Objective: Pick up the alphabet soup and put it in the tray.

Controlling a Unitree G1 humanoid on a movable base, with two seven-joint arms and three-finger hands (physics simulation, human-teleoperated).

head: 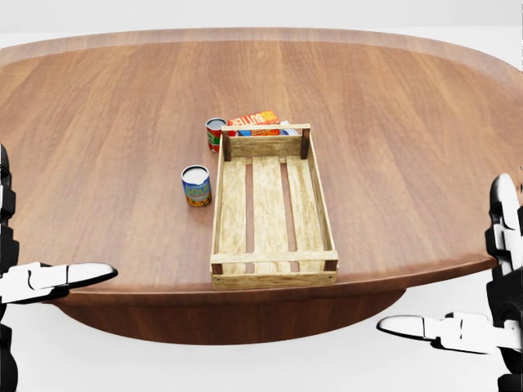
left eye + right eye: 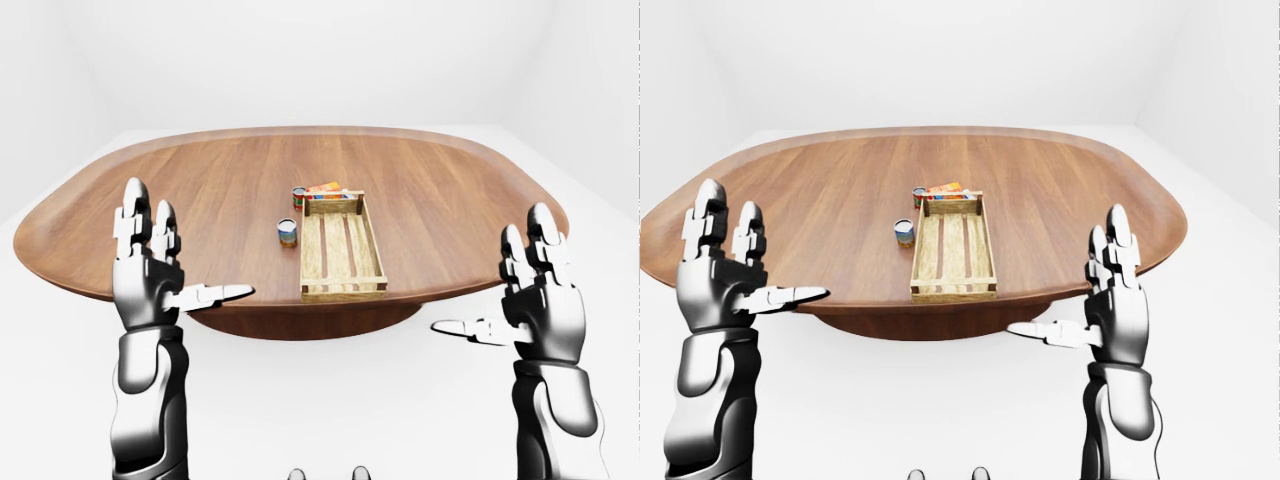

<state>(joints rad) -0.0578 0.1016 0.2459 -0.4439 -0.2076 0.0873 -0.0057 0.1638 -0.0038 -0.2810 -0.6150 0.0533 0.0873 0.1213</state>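
Both hands are raised with fingers spread wide, the left hand (image 2: 150, 270) and right hand (image 2: 535, 300) empty short of the wooden tabletop (image 1: 98, 122). The alphabet soup (image 1: 196, 185) stands upright just left of the slatted tray (image 1: 274, 278) in the head view.

I see the alphabet soup (image 1: 196, 185), a small blue-labelled can, standing upright on the worktop (image 1: 98, 139) just left of the tray (image 1: 219, 214), a slatted wooden crate lying lengthwise, nothing inside it.
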